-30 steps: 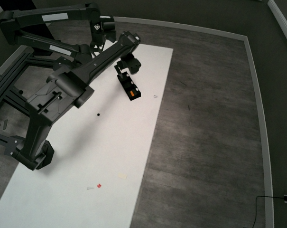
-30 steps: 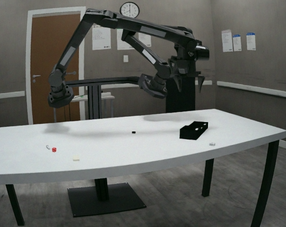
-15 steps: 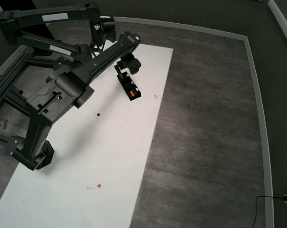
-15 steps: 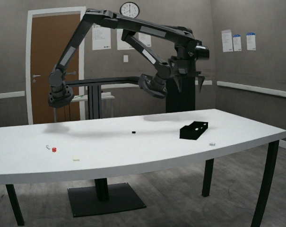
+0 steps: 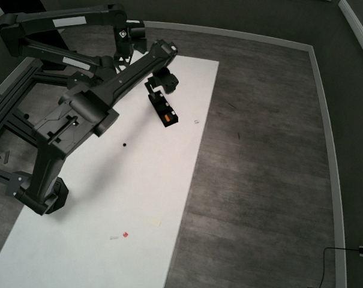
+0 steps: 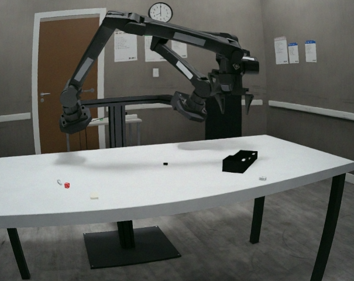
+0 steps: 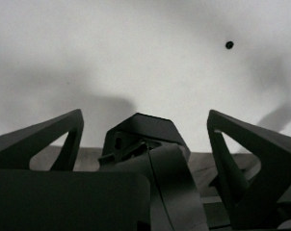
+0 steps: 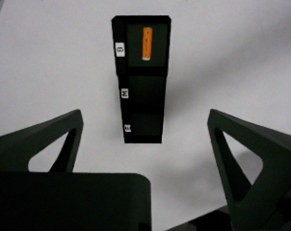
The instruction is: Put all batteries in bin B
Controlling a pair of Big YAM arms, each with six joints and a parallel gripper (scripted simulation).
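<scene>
Battery (image 5: 167, 117) (image 8: 146, 43), slim orange cylinder, lies inside the B compartment of the black three-compartment bin (image 5: 171, 123) (image 6: 237, 164) (image 8: 142, 71). I see it ahead of my right gripper (image 8: 145, 113), fingers spread; left gripper (image 7: 145, 113) spread too.

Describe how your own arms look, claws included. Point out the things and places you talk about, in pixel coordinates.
Both arms (image 5: 134, 71) (image 6: 158, 28) (image 7: 170, 178) are dark grey to black, chunky and jointed, with pale rectangular panels (image 5: 69, 21) (image 6: 184, 69). One carries a pale diamond mark (image 5: 122, 33) (image 6: 236, 65). The dark claw fingers (image 6: 248, 104) taper, with roughly triangular cutouts.
</scene>
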